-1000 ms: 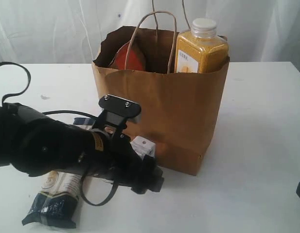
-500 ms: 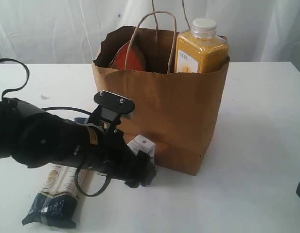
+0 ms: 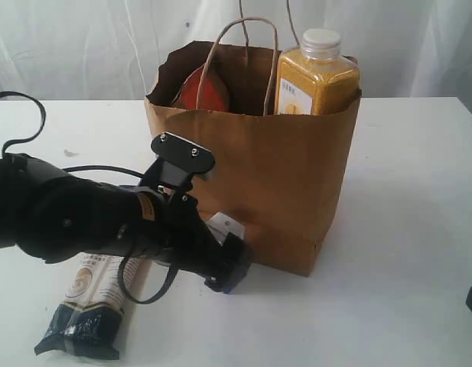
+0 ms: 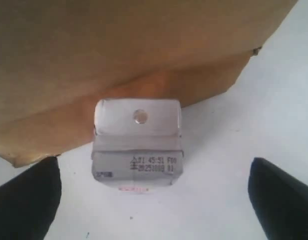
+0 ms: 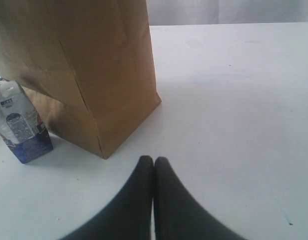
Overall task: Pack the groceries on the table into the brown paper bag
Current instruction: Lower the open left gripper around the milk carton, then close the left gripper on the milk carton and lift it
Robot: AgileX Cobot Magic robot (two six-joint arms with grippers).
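Aiming at the small white-blue carton (image 4: 138, 145), upright on the white bench (image 3: 404, 229) right against the foot of the brown paper bag (image 3: 251, 168); touching the paper or merely beside it, impossible to tell. Framed in the left wrist view by the left gripper (image 4: 154, 172), spread wide, one dark finger (image 4: 29, 200) to either side and clear of the carton walls, pinching nothing. Low over the bench in the exterior view, extended in from the left. Right gripper (image 5: 154, 167) pressed together, empty, over the bench and well clear of the bag.

Already in the bag: the yellow juice bottle with white cap (image 3: 316, 76), standing tall at the right corner, and the red package at the left, just behind the front wall. Lying flat at the bench's near left, not yet packed: the long pasta packet (image 3: 94, 302).

Judging the carton: probably light, with stiff folded-card walls yet yielding under a hard squeeze; smooth printed faces, so likely a little slippery. Best taken across the two broad flat sides, around mid-height, below the folded top flap and its foil straw hole, with moderate pressure only. Worth watching for a nudge against the bag's soft wall during closing, and for tipping of so narrow a box. Worth lifting straight up too, high enough to clear the bag's tall rim and twisted handles before any move inward.
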